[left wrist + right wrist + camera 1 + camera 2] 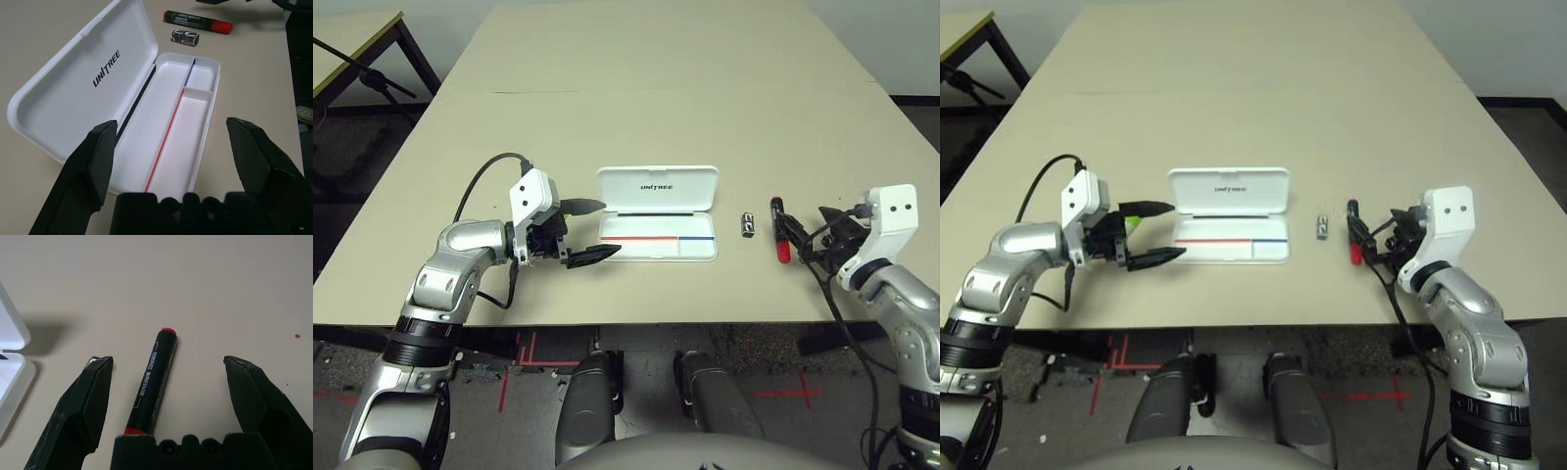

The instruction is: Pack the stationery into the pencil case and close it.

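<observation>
I see a big tan table [656, 88] over a dark floor. The white pencil case [658, 212] lies open, lid reading "UNITREE". Left gripper [589, 231] and right gripper [166, 382] are wide apart; the red marker [152, 379] lies between the right one's fingers.

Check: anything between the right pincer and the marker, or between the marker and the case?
Nothing blocks the right pincer; the marker lies between its open fingers. Toward the case, a small black-and-silver piece sits on the table.
</observation>
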Motion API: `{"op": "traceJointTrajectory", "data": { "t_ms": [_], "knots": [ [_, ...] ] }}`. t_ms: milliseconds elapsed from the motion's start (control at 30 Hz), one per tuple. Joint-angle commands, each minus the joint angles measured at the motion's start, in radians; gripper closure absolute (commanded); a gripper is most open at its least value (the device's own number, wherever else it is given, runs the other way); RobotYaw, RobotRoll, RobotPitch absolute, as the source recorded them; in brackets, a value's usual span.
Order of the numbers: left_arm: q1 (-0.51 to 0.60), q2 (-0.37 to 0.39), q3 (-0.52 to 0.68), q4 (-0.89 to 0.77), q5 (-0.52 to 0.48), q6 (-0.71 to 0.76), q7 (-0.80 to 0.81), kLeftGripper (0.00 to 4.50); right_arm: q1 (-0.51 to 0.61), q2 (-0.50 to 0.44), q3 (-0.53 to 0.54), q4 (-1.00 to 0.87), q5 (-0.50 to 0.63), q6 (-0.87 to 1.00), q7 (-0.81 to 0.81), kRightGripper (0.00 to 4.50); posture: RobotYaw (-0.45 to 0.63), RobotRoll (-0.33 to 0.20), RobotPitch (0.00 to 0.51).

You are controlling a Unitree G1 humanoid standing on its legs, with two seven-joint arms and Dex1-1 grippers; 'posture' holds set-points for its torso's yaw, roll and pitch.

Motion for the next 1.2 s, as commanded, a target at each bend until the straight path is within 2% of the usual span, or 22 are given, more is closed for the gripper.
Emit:
{"op": "traceJointTrajectory", "data": {
  "t_ms": [33, 567, 933, 1067, 1200],
  "knots": [
    [-0.007, -0.004, -0.021, 0.012, 0.011, -0.004, -0.01, 0.02, -0.024, 0.017, 0.009, 0.008, -0.005, 0.025, -0.038, 0.0, -0.14, 0.0, 0.159],
    [0.0, 0.005, -0.012, -0.027, 0.004, 0.013, 0.013, 0.02, -0.204, 0.028, 0.079, 0.202, -0.028, 0.142, -0.08, 0.0, -0.09, 0.0, 0.155],
    [0.025, 0.01, -0.002, -0.058, -0.004, 0.026, 0.04, 0.02, -0.212, 0.019, 0.085, 0.239, -0.055, 0.237, -0.111, 0.0, -0.07, 0.0, 0.159],
    [0.028, 0.008, -0.005, -0.053, -0.001, 0.019, 0.042, 0.0, -0.224, 0.019, 0.069, 0.249, -0.048, 0.244, -0.103, 0.92, -0.07, 0.0, 0.159],
    [0.027, 0.007, -0.009, -0.045, 0.003, 0.013, 0.042, 0.0, -0.234, 0.006, 0.051, 0.255, -0.041, 0.25, -0.086, 2.5, -0.07, 0.0, 0.158]
  ]
}}
